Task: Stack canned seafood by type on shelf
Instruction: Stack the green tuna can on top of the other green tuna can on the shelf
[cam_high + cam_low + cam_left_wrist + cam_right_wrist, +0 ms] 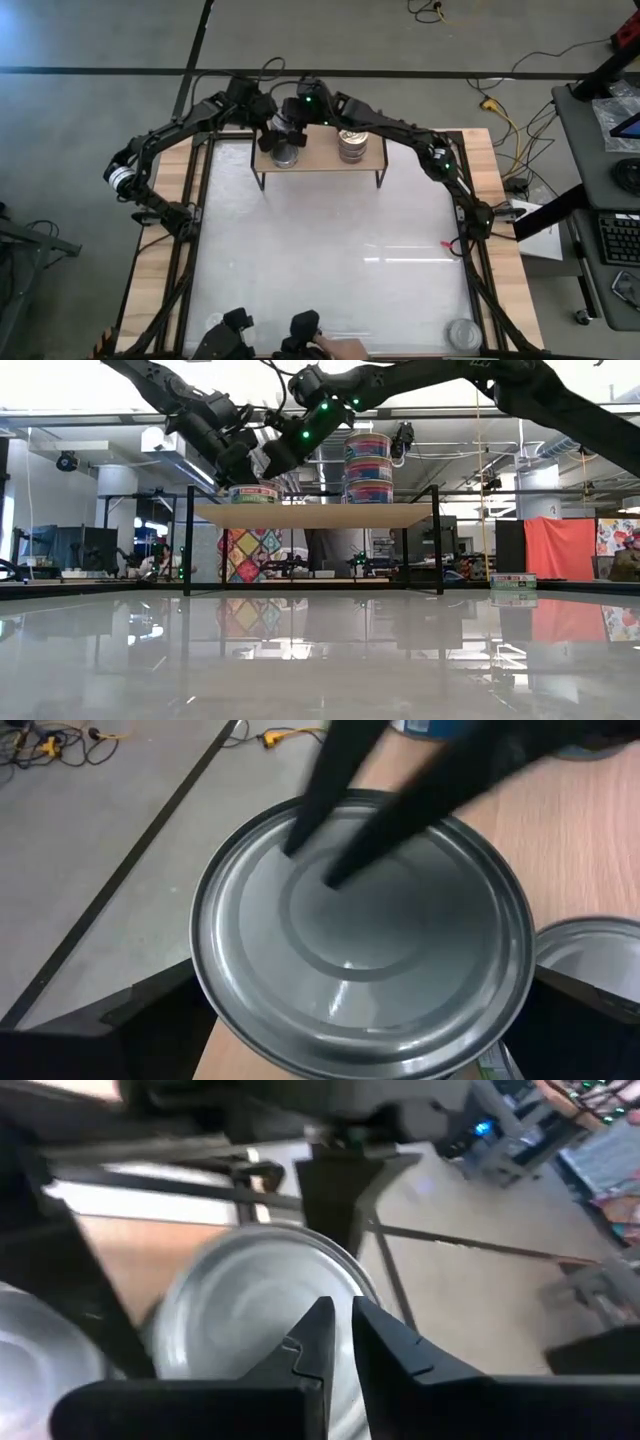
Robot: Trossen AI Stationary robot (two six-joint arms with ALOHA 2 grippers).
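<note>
The shelf (320,163) stands at the table's far edge. On its left end sits a tin of canned seafood with a silver-grey lid (360,930), resting by its base on the board (253,493). My left gripper (365,1020) is open, one finger on each side of this tin's wall. My right gripper (342,1325) is shut, its tips over the lid's middle. A stack of three tins (368,467) stands on the shelf's right half (352,145). My left gripper's fingers (150,1020) flank the tin's round wall at the rim; the lid hides the place, so I cannot tell whether they touch. My right gripper's shut fingertips (315,855) hover a little above the lid's middle (350,910), slanting down from the table's right. The tin stands upright on the shelf board.
A second silver lid (590,955) shows right beside the tin. A lone tin (462,333) lies at the table's near right corner. A person's hand (345,348) reaches in at the near edge. The white tabletop (330,260) lies before the shelf.
</note>
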